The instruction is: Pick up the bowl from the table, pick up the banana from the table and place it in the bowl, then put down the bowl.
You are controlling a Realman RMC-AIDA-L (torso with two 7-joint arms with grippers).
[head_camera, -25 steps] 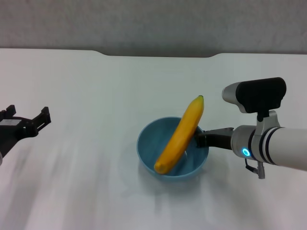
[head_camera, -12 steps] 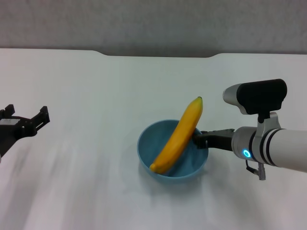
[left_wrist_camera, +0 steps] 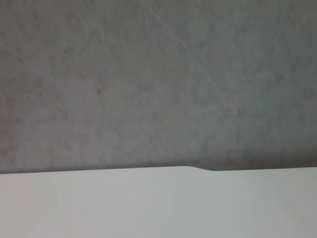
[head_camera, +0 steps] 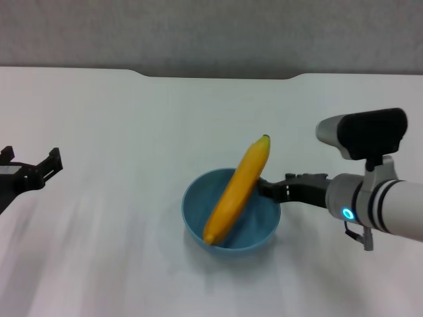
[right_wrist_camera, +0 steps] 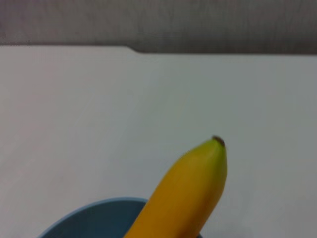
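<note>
Right gripper [head_camera: 264, 188]: reaches in from the robot's right side, low over the table, with its dark fingers opening at the near-right rim of the bowl.
Bowl [head_camera: 258, 232]: light blue and glossy, directly in front of the right gripper's tips, its rim being let go by the opening fingers; the head view does not settle whether its base touches the table. In the right wrist view only a sliver of its rim [right_wrist_camera: 89, 210] shows.
Banana [head_camera: 236, 190]: yellow-orange, lying slantwise in the bowl, just to the left of the right gripper's fingertips. Its lower end rests inside the bowl on the side away from the gripper; its upper end passes over the rim right beside the gripper and sticks out beyond it, dark stem tip uppermost. In the right wrist view it fills the foreground [right_wrist_camera: 185, 196], rising out of the bowl.
Table [head_camera: 132, 119]: plain white, spreading out on all sides of both grippers, with a shallow notch in its far edge well beyond the right gripper; the left wrist view shows that edge [left_wrist_camera: 148, 198] against a grey wall.
Left gripper [head_camera: 41, 166]: far out on the robot's left, well apart from the bowl and banana, its two dark fingers spread with nothing between them.
</note>
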